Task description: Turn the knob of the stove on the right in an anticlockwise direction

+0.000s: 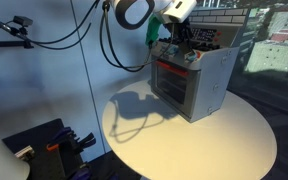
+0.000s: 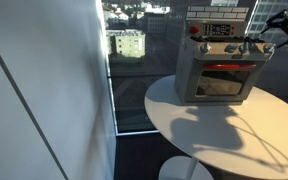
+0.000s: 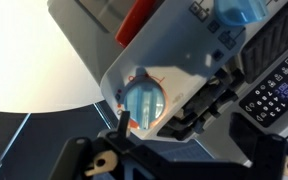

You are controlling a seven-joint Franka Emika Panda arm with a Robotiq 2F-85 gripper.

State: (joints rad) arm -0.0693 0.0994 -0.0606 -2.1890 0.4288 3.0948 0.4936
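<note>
The stove (image 1: 199, 80) is a small grey toy oven with a red-handled glass door, standing on the round white table (image 1: 224, 145). It also shows in an exterior view (image 2: 219, 75). My gripper (image 1: 170, 42) hangs at the stove's upper front edge by the knob row, and in an exterior view (image 2: 257, 45) it is at the stove's right end. In the wrist view a round blue knob (image 3: 144, 101) sits close up between my dark fingers (image 3: 162, 115), near one finger and apart from the other. The gripper looks open. A second blue knob (image 3: 239, 12) is at the top edge.
The stove stands near the table's far edge (image 2: 184, 125). Black cables (image 1: 112, 45) hang from the arm. Dark equipment (image 1: 46, 147) lies beside the table. A white wall panel (image 2: 44, 90) and a window with a city view border the scene.
</note>
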